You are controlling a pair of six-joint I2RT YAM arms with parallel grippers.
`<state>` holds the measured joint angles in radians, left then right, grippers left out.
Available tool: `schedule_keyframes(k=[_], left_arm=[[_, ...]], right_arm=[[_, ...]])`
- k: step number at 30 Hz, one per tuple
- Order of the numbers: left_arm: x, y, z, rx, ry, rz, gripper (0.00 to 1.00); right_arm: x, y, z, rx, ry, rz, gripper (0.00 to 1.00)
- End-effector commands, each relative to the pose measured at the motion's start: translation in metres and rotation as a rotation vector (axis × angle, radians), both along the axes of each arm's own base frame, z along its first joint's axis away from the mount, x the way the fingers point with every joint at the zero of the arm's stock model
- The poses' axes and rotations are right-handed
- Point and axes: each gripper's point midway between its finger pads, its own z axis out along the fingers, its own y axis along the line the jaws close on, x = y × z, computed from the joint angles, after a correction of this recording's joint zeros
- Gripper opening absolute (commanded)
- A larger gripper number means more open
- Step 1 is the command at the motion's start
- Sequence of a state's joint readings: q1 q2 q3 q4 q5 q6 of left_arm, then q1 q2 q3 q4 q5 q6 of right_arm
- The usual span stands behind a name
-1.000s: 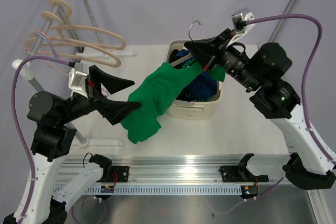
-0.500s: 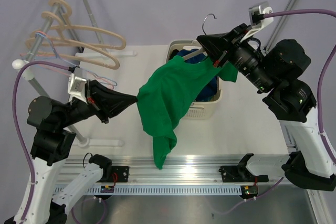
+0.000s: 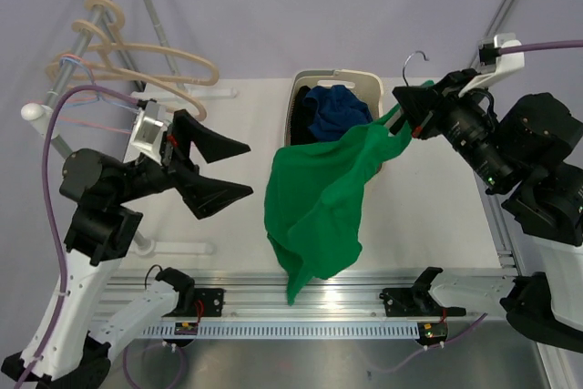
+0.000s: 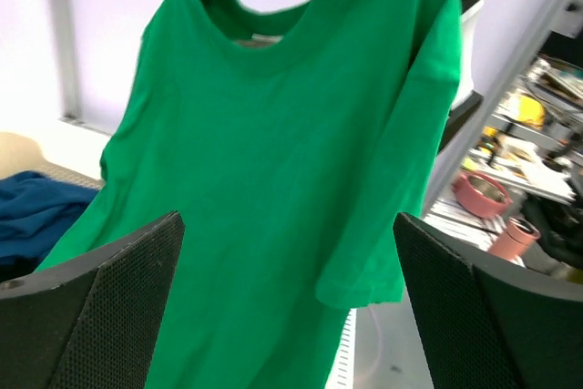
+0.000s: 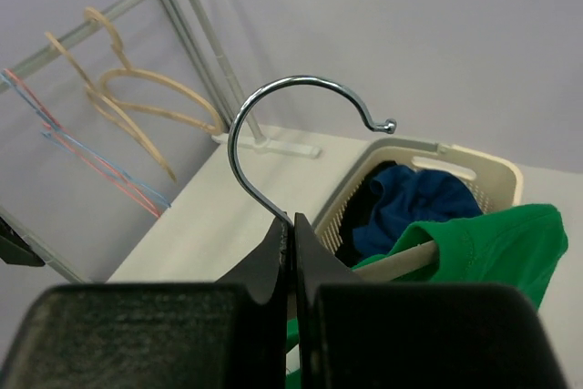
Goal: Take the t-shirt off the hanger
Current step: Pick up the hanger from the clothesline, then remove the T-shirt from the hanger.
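A green t-shirt (image 3: 319, 202) hangs on a hanger with a metal hook (image 3: 416, 61) and a pale wooden bar (image 5: 410, 259). My right gripper (image 3: 412, 108) is shut on the hanger's neck just below the hook (image 5: 273, 134) and holds it up over the table's right half. The shirt drapes down to the table's front edge. My left gripper (image 3: 239, 167) is open and empty, a little left of the shirt. In the left wrist view the shirt (image 4: 273, 179) fills the space beyond the open fingers (image 4: 100, 298), and its sleeve hangs at the right.
A cream laundry basket (image 3: 303, 88) with blue clothes (image 3: 335, 108) stands at the back middle of the table. A rack (image 3: 86, 34) with several empty wooden hangers (image 3: 155, 75) stands at the left. A rail (image 3: 310, 298) runs along the front edge.
My right gripper has carried the hanger and shirt to the right, clear of the basket. My left gripper has opened and let go of the shirt.
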<state>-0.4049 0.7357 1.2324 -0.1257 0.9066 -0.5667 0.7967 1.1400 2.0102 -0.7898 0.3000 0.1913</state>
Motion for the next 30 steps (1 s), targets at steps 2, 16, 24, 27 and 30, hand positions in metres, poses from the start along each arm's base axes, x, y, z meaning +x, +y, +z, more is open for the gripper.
schedule_keyframes(k=[2,16,24,27,30], left_arm=[[-0.003,-0.025,0.008,0.007,-0.037,-0.125,0.99],[-0.016,-0.092,-0.027,0.067,-0.084,-0.223,0.99],[-0.013,-0.089,-0.047,0.090,-0.065,-0.179,0.87],[-0.009,-0.092,-0.063,0.134,-0.022,-0.170,0.53],[-0.003,-0.090,-0.077,0.173,0.021,-0.136,0.18]], right_arm=[[-0.003,-0.022,-0.016,0.037,0.027,-0.087,0.00],[0.028,0.001,-0.045,-0.022,0.062,-0.123,0.00],[0.042,0.014,-0.040,0.001,0.062,-0.134,0.00],[0.044,0.013,-0.035,0.019,0.055,-0.144,0.00],[0.047,0.006,-0.032,0.011,0.046,-0.186,0.00]])
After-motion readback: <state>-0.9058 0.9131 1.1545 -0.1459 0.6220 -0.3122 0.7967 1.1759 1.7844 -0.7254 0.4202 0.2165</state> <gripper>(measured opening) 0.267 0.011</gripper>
